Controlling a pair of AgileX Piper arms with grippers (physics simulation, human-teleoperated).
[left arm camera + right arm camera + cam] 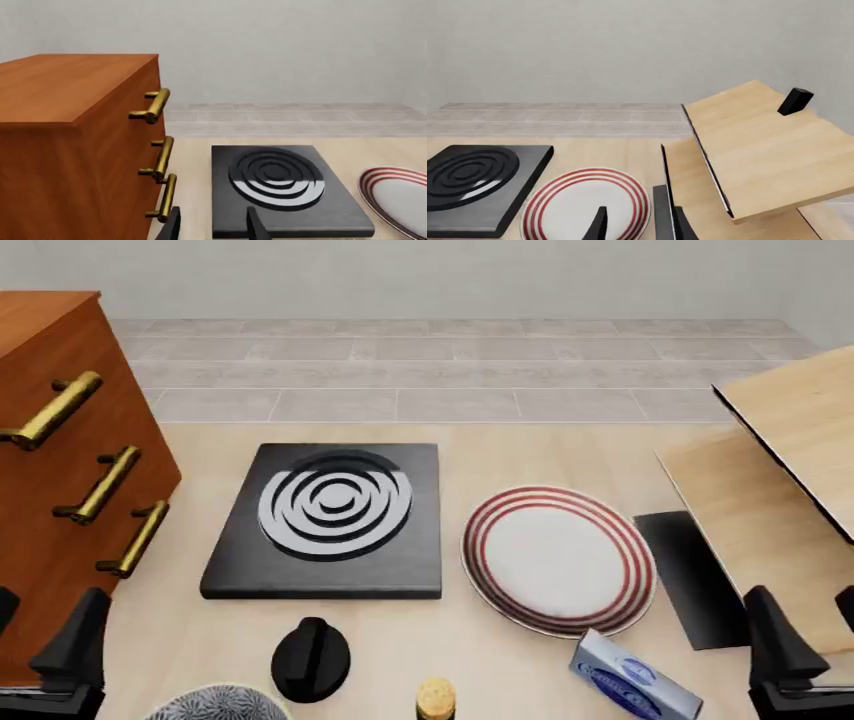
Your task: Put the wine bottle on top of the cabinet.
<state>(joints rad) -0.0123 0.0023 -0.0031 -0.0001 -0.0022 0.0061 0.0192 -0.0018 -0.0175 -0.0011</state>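
Wine bottle (435, 700): only the cork is seen, upright at the desk's near edge, between both tools, slightly nearer the left tool (38, 635). Cabinet (54, 470): far left. Both tools are spread, empty.

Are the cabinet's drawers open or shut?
Shut: on the cabinet, all three brass handles line up on one flat front, with no drawer sticking out.

A black hotplate (327, 525) with pale concentric rings sits on the counter (534, 455), ahead of the left end effector (40, 640). Just beside it lies a white plate (558, 558) with red rim stripes, ahead of the right end effector (807, 635). A black teardrop knob (311, 658), a blue box (634, 680), a patterned bowl (214, 707) and a pale-wood panelled structure (787, 470) are also here.
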